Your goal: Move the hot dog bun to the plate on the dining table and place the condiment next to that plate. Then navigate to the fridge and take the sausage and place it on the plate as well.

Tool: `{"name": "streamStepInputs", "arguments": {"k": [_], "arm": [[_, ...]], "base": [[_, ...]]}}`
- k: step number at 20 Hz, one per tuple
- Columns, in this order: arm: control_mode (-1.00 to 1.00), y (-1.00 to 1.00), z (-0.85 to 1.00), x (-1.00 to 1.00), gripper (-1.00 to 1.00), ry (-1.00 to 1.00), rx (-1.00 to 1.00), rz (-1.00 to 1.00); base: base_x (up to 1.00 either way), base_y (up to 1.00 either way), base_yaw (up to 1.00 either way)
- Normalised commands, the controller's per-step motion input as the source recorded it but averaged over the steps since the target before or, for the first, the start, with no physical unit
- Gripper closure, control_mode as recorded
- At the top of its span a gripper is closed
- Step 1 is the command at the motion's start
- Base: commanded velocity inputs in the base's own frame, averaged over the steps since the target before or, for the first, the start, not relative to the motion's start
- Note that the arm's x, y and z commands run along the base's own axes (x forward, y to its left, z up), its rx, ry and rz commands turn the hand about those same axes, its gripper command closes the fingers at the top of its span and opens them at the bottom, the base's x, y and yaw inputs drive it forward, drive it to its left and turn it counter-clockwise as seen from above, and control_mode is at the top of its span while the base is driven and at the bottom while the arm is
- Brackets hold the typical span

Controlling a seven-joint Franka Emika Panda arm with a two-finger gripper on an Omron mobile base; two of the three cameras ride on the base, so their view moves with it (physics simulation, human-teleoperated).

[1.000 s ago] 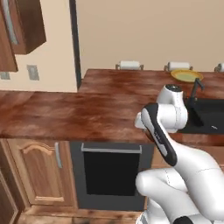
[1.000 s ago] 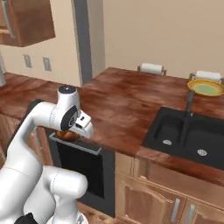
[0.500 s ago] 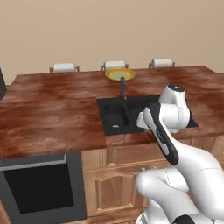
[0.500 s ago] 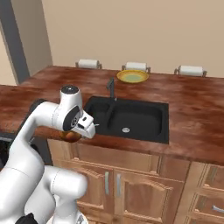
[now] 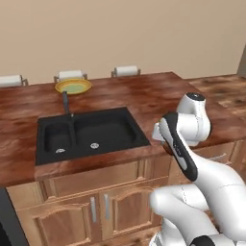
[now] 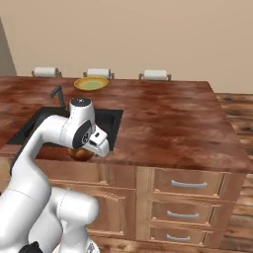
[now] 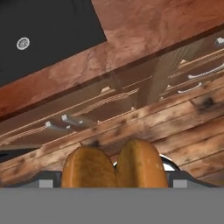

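Note:
My gripper (image 6: 83, 153) hangs just off the front edge of the dining table (image 6: 168, 118), shut on the tan-orange hot dog bun (image 6: 79, 155). In the hand view the bun (image 7: 113, 166) bulges up between the jaws of the gripper (image 7: 112, 183), over the cabinet fronts and plank floor. The yellow-rimmed plate (image 5: 73, 86) stands on the far side of the table (image 5: 144, 91), behind the faucet; it shows again as plate (image 6: 91, 83) in the right base view. The condiment, the sausage and the fridge are out of view.
A black sink (image 5: 86, 132) with a black faucet (image 5: 66, 102) is set into the wood top. White rolls (image 6: 155, 74) line the far edge. Drawers (image 6: 188, 185) and cabinet doors (image 5: 96, 206) front the counter. Plank floor (image 6: 237, 104) lies beyond its right end.
The base has driven along the counter, so the whole scene slid left: the oven nearly left view, the sink and plate came nearer. The arm's pose and its hold on the bun are unchanged.

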Motion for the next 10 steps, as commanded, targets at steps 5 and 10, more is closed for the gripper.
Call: {"name": "streamStepInputs", "arguments": {"k": [5,10], "arm": [[1.00,0.00,0.00,0.00,1.00,0.00,0.00,0.00],[1.00,0.00,0.00,0.00,1.00,0.00,0.00,0.00]], "base": [[0.02,-1.00,-0.11],[0.09,-1.00,0.00]]}}
